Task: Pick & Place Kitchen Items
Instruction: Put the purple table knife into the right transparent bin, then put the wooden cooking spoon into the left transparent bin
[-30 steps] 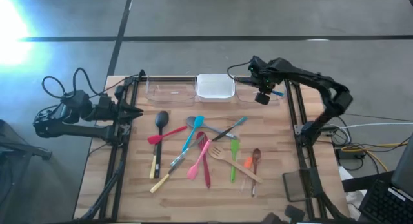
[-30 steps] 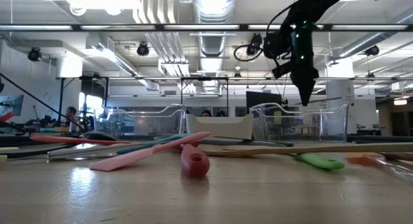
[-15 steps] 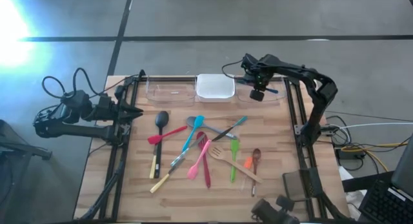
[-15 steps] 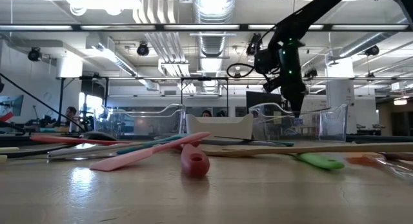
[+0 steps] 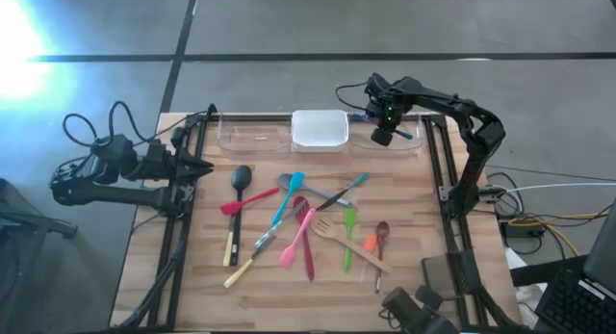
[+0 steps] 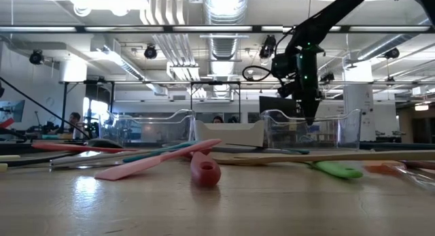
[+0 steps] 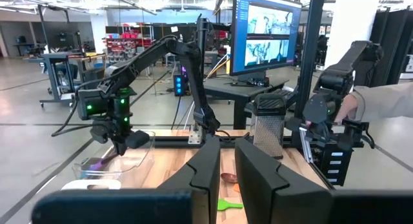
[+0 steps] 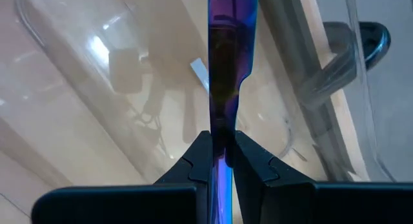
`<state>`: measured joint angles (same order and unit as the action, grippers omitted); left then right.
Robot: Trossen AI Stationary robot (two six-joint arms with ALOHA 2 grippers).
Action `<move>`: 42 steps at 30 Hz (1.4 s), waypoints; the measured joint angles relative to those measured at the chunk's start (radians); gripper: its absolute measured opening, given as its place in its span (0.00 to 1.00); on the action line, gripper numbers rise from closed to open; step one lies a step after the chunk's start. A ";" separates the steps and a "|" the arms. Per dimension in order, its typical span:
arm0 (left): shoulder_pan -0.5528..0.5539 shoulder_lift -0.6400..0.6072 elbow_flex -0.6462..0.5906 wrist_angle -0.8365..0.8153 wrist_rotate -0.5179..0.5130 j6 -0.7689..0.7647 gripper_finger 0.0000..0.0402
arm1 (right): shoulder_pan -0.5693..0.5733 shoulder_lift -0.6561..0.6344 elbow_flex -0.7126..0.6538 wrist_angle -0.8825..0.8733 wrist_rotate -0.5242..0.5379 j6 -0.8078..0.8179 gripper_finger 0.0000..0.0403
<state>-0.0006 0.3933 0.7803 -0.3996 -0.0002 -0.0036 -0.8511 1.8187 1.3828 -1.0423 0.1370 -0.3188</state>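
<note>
Right gripper [image 8: 219,161], over the right-hand clear plastic tray [image 5: 412,141], pinches a slim iridescent purple-blue utensil [image 8: 226,75]; left gripper [image 7: 222,169] nearly closed, empty.

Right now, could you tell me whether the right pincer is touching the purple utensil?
Touching. The right wrist view shows the right pincer with both fingers pressed against the slim purple utensil, no gap either side, above the clear tray.

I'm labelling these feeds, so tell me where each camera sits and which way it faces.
High view: overhead, straight down; both arms, the table.
Low view: tabletop height, level across the utensils; right arm overhead.
Left wrist view: behind the left pincer, facing the right arm.
Right wrist view: behind the right pincer, shut on a purple utensil over the clear tray.
Shared: high and low both show the right pincer at that tray.
</note>
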 joint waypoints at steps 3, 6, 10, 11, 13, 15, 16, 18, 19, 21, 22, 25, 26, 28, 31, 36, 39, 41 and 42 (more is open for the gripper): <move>0.000 0.000 0.000 0.000 0.000 0.000 0.14 | -0.001 0.000 -0.007 0.013 -0.014 -0.005 0.06; 0.000 0.000 0.000 0.000 0.000 0.000 0.14 | -0.001 0.002 -0.018 0.030 -0.014 -0.013 0.06; 0.000 0.000 0.000 0.000 0.000 0.000 0.14 | -0.001 0.024 -0.033 0.039 -0.011 -0.025 0.06; 0.000 0.000 0.000 0.000 0.000 0.000 0.14 | -0.001 0.030 -0.038 0.041 -0.011 -0.026 0.06; 0.000 0.000 0.000 0.000 0.000 0.000 0.14 | 0.000 0.043 -0.050 0.054 -0.010 -0.027 0.06; 0.000 0.000 0.000 0.000 0.000 0.000 0.14 | -0.001 0.051 -0.067 0.065 -0.007 -0.030 0.06; 0.000 0.000 0.000 0.000 0.000 0.000 0.14 | -0.001 0.054 -0.074 0.073 -0.007 -0.032 0.06; 0.000 0.000 0.000 0.000 0.000 0.000 0.14 | -0.001 0.062 -0.083 0.083 -0.007 -0.032 0.06; 0.000 0.000 0.000 0.000 0.000 0.000 0.14 | -0.001 0.067 -0.084 0.083 -0.007 -0.031 0.06; 0.000 0.000 0.000 -0.001 0.000 0.000 0.14 | -0.003 0.079 -0.086 0.085 -0.007 -0.030 0.06; 0.000 0.000 0.000 -0.001 0.000 0.000 0.14 | -0.003 0.086 -0.086 0.087 -0.007 -0.029 0.06; 0.000 0.000 0.000 -0.001 0.000 0.000 0.14 | -0.004 0.105 -0.085 0.086 -0.018 -0.033 0.06; 0.000 0.000 0.000 -0.001 0.000 0.000 0.14 | -0.004 0.112 -0.084 0.085 -0.025 -0.035 0.06; 0.000 0.000 0.000 -0.001 0.000 0.000 0.14 | -0.004 0.126 -0.084 0.082 -0.030 -0.038 0.06; 0.000 0.000 0.000 -0.001 0.000 0.000 0.14 | -0.004 0.134 -0.083 0.083 -0.030 -0.038 0.06; 0.000 0.000 0.000 -0.001 0.000 0.000 0.14 | -0.005 0.122 -0.085 0.085 -0.031 -0.037 0.15; 0.000 0.000 0.000 -0.001 0.000 0.000 0.14 | -0.004 0.101 -0.087 0.095 -0.037 -0.032 0.22; 0.000 0.000 0.000 -0.001 0.000 0.000 0.14 | -0.005 0.082 -0.087 0.100 -0.033 -0.026 0.26; 0.000 0.000 0.000 -0.001 0.000 0.000 0.14 | -0.005 0.073 -0.087 0.096 -0.034 -0.025 0.27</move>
<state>-0.0006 0.3931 0.7803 -0.4007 0.0000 -0.0036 -0.8563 1.8913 1.2954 -0.9460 0.1034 -0.3442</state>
